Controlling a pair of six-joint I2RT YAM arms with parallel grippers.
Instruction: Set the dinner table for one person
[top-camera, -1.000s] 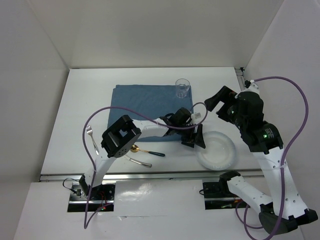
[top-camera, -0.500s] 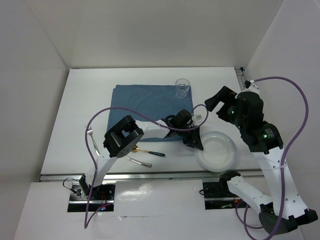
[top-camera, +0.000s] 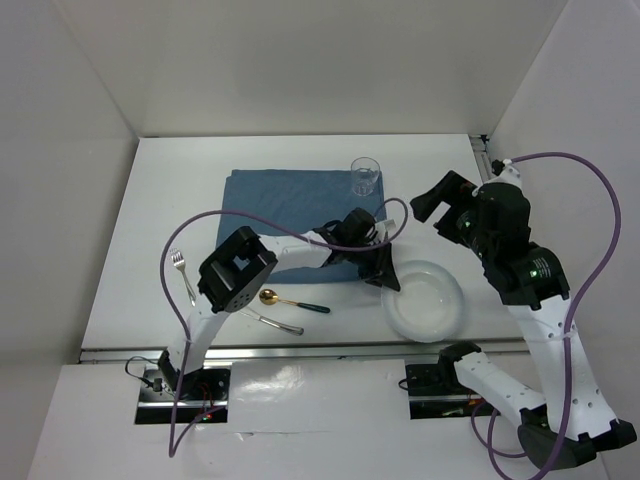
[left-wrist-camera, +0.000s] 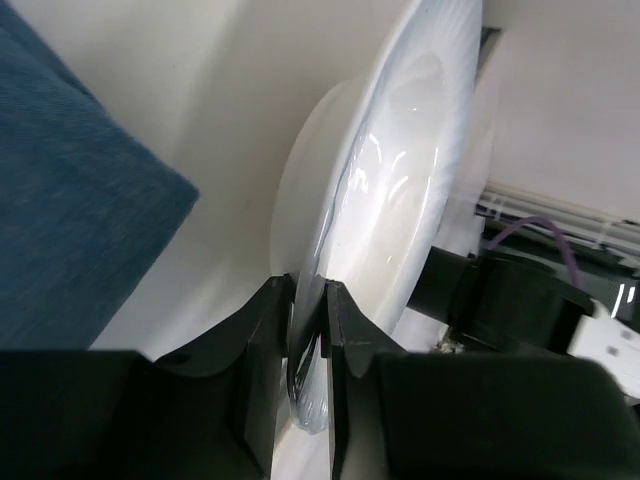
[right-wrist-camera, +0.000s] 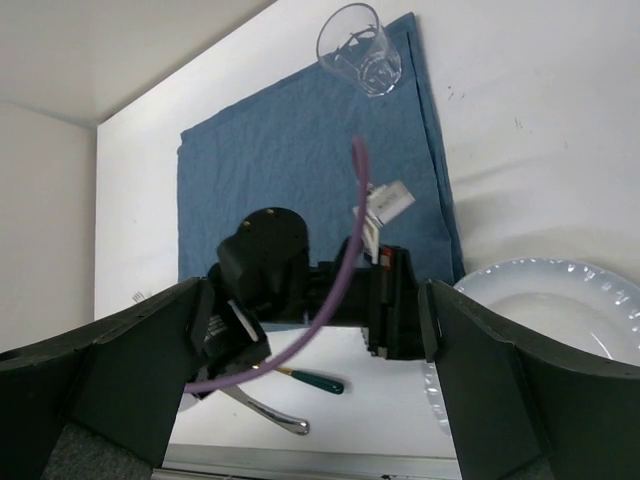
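Left pincer (left-wrist-camera: 308, 300) is pinching the plate (top-camera: 430, 305) by its left rim, with the fingers pressed onto the lip from both sides. Right pincer (top-camera: 432, 200) is hanging spread wide above the right side of the desk (top-camera: 170, 190), holding nothing.

The desk is lying flat under everything, matte white, with the rail (top-camera: 300, 349) running along its near edge. It's rigid and fixed, so nothing there to grab; it's only serving as the support surface.

The plate is sitting just right of the mat's (top-camera: 290, 205) near right corner and isn't on the cloth yet. In the wrist view it's looking tilted, but I can't tell whether the far edge is touching the desk.

Handling call on the plate: it's looking glazed, stiff, slick and breakable. An edge pinch means a long lever, so it's likely wanting to pivot or slip. Gripping deeper on the rim and moving slow and low would be safer.

The glass (top-camera: 365, 175) is standing at the mat's far right corner. Fork (top-camera: 180, 265), spoon (top-camera: 290, 300) and knife (top-camera: 280, 322) are lying left of the plate, off the mat.
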